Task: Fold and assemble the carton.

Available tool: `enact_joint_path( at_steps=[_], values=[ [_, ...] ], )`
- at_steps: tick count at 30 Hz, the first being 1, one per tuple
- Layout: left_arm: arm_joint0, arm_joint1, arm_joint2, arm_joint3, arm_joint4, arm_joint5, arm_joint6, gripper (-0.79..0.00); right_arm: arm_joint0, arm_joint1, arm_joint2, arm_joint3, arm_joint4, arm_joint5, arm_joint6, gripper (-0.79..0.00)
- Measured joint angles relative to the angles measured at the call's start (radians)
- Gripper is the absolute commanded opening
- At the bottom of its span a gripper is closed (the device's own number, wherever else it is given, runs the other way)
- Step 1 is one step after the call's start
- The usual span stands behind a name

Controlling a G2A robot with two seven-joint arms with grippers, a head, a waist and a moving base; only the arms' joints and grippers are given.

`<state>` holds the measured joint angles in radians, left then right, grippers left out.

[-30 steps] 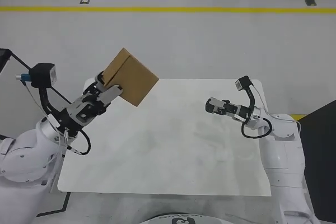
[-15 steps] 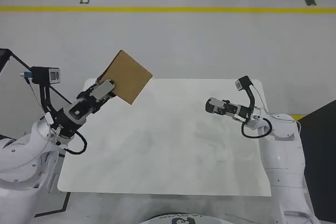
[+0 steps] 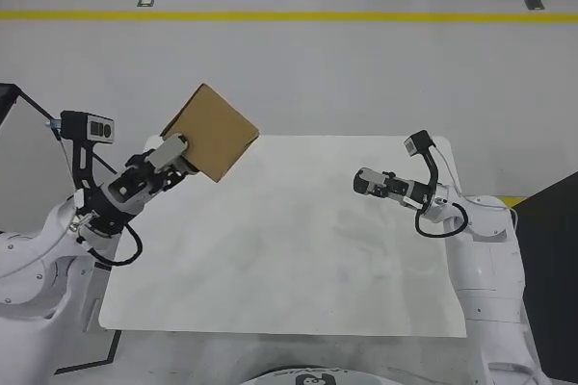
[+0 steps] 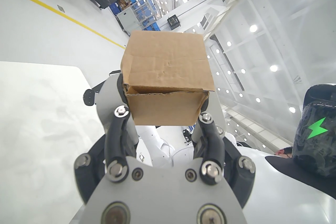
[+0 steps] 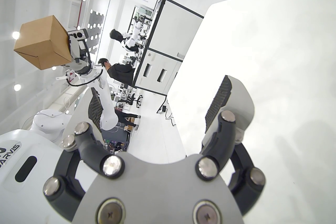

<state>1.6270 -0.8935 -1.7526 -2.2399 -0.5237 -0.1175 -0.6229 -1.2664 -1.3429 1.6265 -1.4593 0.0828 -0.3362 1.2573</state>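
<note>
Hovering over the right part of the white table (image 3: pixel 289 260), the right gripper (image 3: pixel 366 182) carries nothing. Its two fingers stand apart, and in its own wrist view the ribbed pads (image 5: pixel 219 99) face each other across an open gap, with the floor and a cabinet beyond them.

Farther off, at the table's far left corner, the left gripper (image 3: pixel 176 154) has both fingers clamped on the carton (image 3: pixel 212 130), one finger pressed against each side of the box's nearer end. The carton is plain brown cardboard formed into a closed box. It is held in the air, clear of the tabletop and tilted. From above, it hangs partly over the table's corner and partly over the floor beyond.

Seen from the left wrist, the carton (image 4: pixel 166 64) sits between the fingers of the left gripper (image 4: pixel 164 107). One panel laps over the end face, leaving a thin dark gap under its edge, and the cardboard shows light creases. From the right wrist, the carton (image 5: pixel 43 42) appears well apart from the right gripper (image 5: pixel 157 104), raised on the far arm.

Past the table, a yellow line (image 3: pixel 289 15) runs across the grey floor.
</note>
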Motion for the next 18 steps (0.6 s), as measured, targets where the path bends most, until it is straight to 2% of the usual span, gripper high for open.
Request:
enact_joint_path(
  at_steps=[7, 11, 18],
  values=[
    [-0.015, -0.005, -0.012, -0.013, 0.273, -0.153, 0.063, -0.785, 0.000, 0.000, 0.000, 0.000, 0.000, 0.000, 0.000, 0.000],
    [-0.011, -0.010, 0.008, -0.007, 0.393, -0.253, 0.108, -0.785, 0.000, 0.000, 0.000, 0.000, 0.000, 0.000, 0.000, 0.000],
    [-0.009, -0.011, 0.013, -0.007, 0.427, -0.270, 0.110, -0.785, 0.000, 0.000, 0.000, 0.000, 0.000, 0.000, 0.000, 0.000]
  ],
)
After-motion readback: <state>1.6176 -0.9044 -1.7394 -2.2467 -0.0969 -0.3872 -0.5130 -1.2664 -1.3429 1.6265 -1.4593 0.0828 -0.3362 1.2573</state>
